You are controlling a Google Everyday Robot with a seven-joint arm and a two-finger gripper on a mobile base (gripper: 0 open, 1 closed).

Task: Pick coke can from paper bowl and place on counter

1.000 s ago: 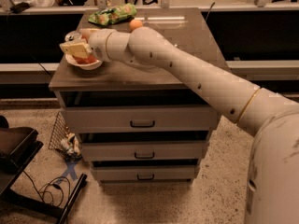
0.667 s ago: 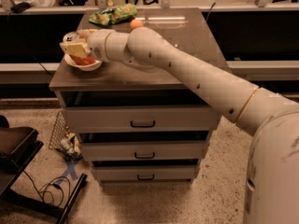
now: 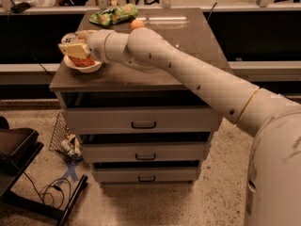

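Observation:
The coke can (image 3: 83, 60) stands in the white paper bowl (image 3: 83, 68) at the left edge of the grey-brown counter (image 3: 155, 72). Its red side shows below my fingers and its silver top above them. My gripper (image 3: 74, 49) reaches in from the right, over the bowl. Its cream fingers (image 3: 70, 50) are closed around the can's upper half. The can's base is still inside the bowl, and the lower part is partly hidden by the rim.
A green snack bag (image 3: 113, 16) and a round orange fruit (image 3: 137, 24) lie at the back of the counter. My arm (image 3: 188, 74) crosses the counter top. Three drawers with dark handles sit below. A stand, cables and a wire basket are on the floor at left.
The gripper has stayed at the can over the bowl and has shifted only slightly left. The bowl has not moved.

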